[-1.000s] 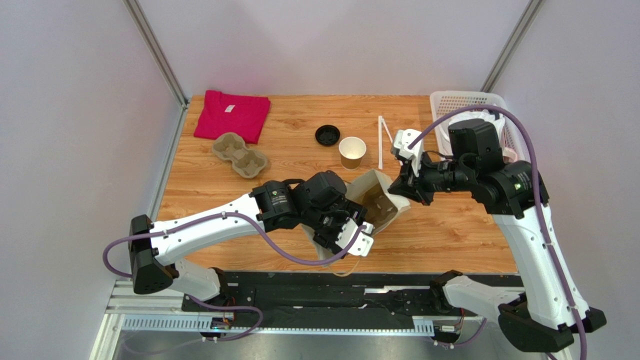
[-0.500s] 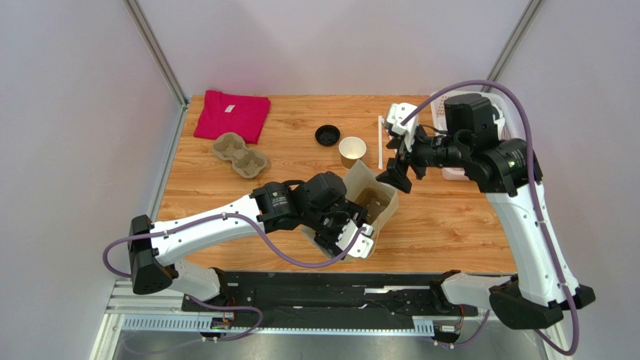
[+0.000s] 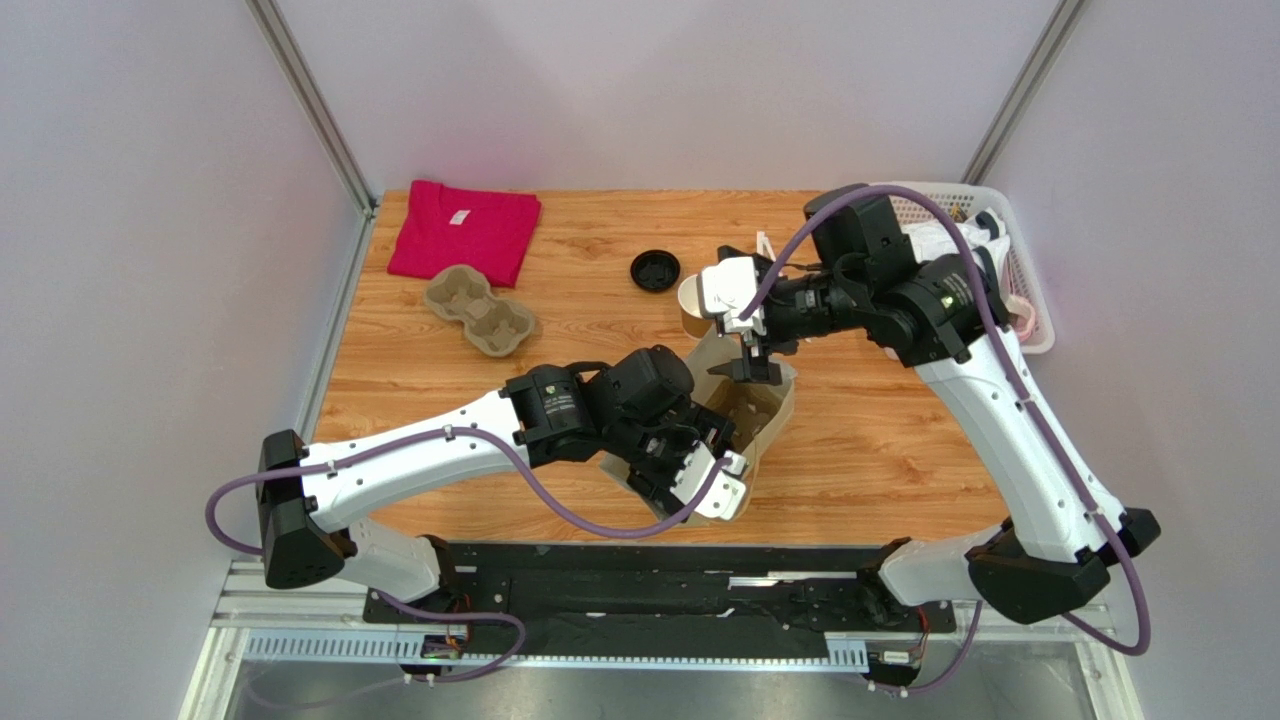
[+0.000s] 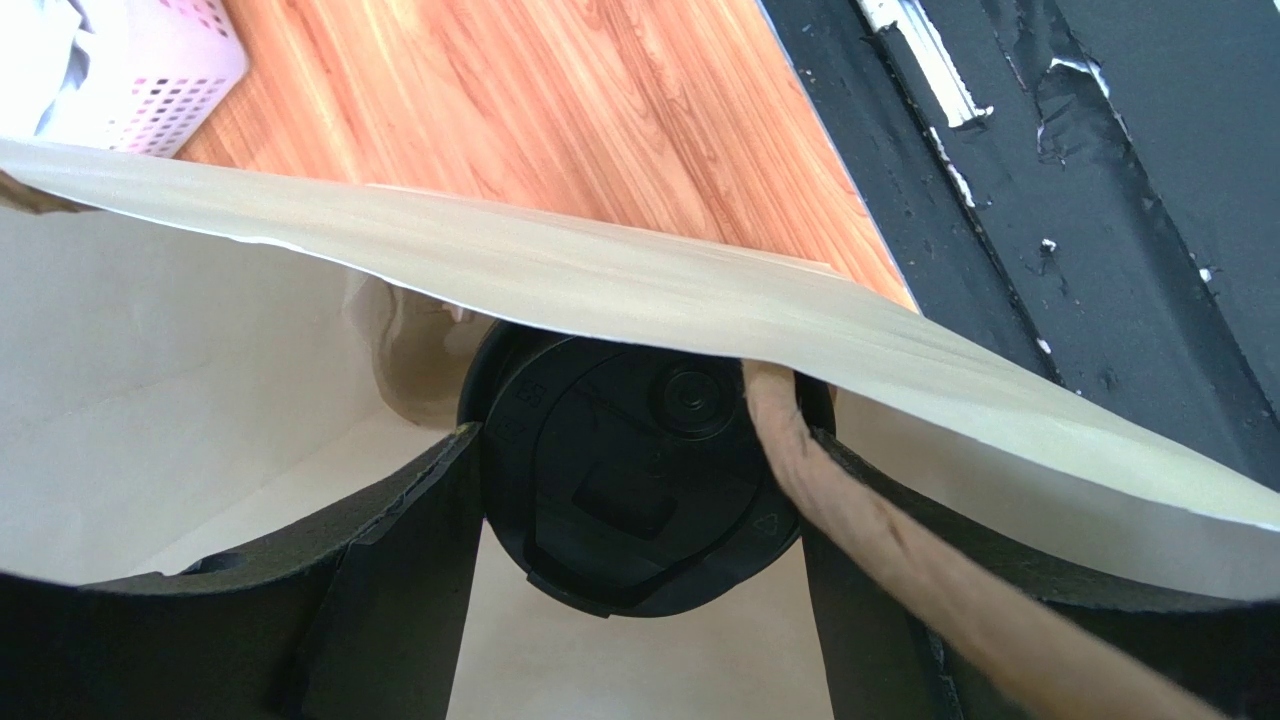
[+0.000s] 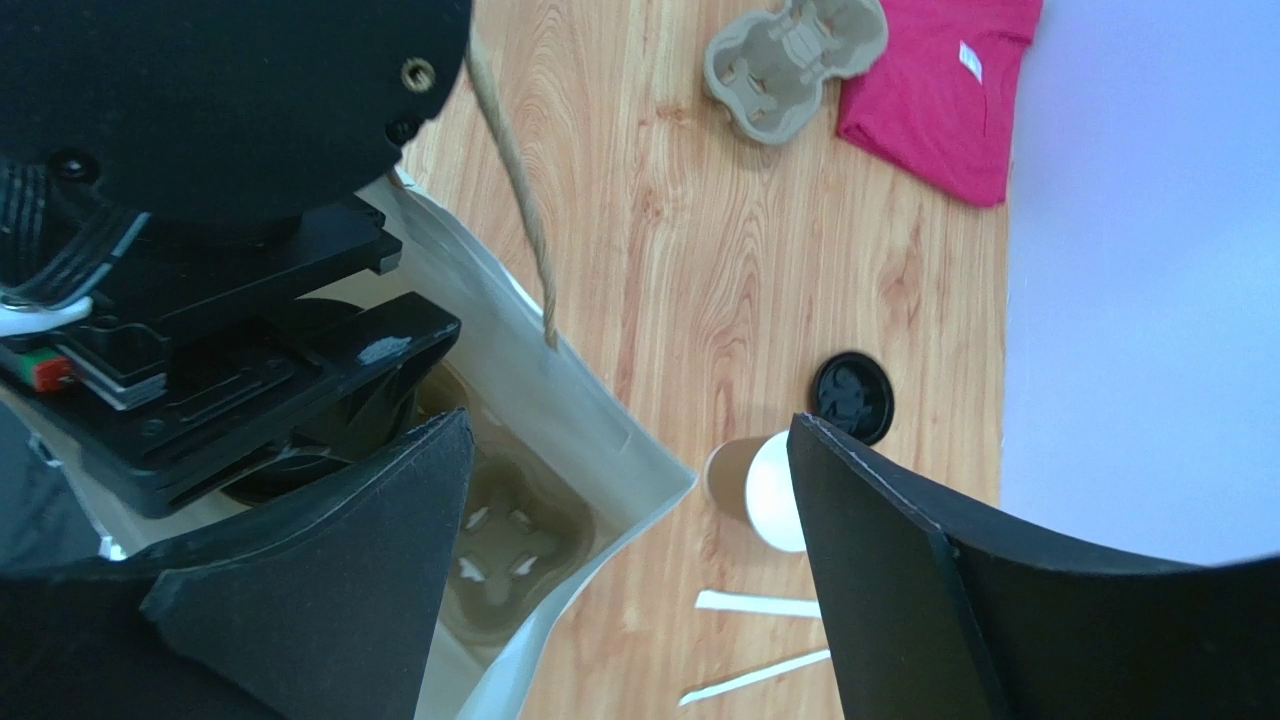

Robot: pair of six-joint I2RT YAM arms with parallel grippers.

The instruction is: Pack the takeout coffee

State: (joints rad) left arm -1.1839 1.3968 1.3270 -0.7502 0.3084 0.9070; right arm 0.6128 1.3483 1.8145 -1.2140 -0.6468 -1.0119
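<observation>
You are at the placing step: the left gripper (image 4: 628,450) reaches into the mouth of the paper bag (image 3: 747,413), its jaws closed against the sides of the black lid of the takeout coffee (image 4: 639,480), which sits inside the bag. A moulded tray (image 5: 504,563) lies on the bag's floor. By my reading, next you seat the cup there, then open and withdraw with care, because the bag's rope handle (image 4: 857,540) lies across one finger. The right gripper (image 5: 631,435) hovers over the bag's far edge, jaws wide and empty. Beyond the bag, on the wooden table (image 3: 902,435), stand an open cup (image 5: 759,488) and a loose lid (image 3: 654,270); far left of the bag lie a carrier (image 3: 481,311) and red shirt (image 3: 463,230). Pale walls enclose the table.
</observation>
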